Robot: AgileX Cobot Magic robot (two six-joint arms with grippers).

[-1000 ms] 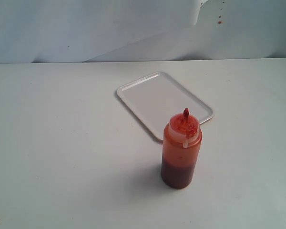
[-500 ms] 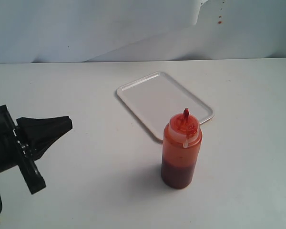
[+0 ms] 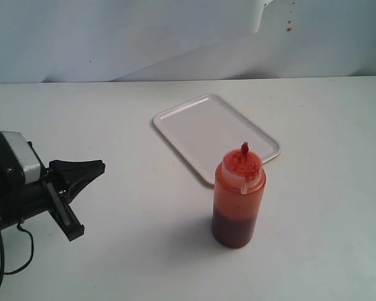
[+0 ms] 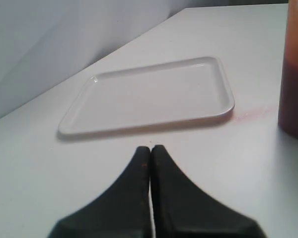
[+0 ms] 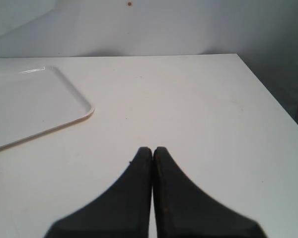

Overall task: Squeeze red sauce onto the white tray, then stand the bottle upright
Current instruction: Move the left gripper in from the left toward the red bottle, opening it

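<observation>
Left hand (image 3: pixel 101 166) is at the left of the scene, low over the surface (image 3: pixel 125 257), tip pointing right. Fingers pressed together, nothing between them; the wrist view confirms it (image 4: pixel 150 148).

Right hand (image 5: pixel 152 148) shows only in its own wrist view. It is also fully closed and empty, over bare surface with a corner of the white tray (image 5: pixel 35 106) ahead of it.

The bottle (image 3: pixel 238 200) stands upright, right of centre on the near side, well apart from the left hand. Red cap (image 3: pixel 240 165) is on, nozzle up. The red sauce (image 3: pixel 233 229) sits as a darker band in the lower part.

White tray (image 3: pixel 203 128) lies flat just beyond the bottle, set at an angle. From the left wrist view, the bottle (image 4: pixel 295 74) is close to a tray (image 4: pixel 154 94) corner, not touching.
</observation>
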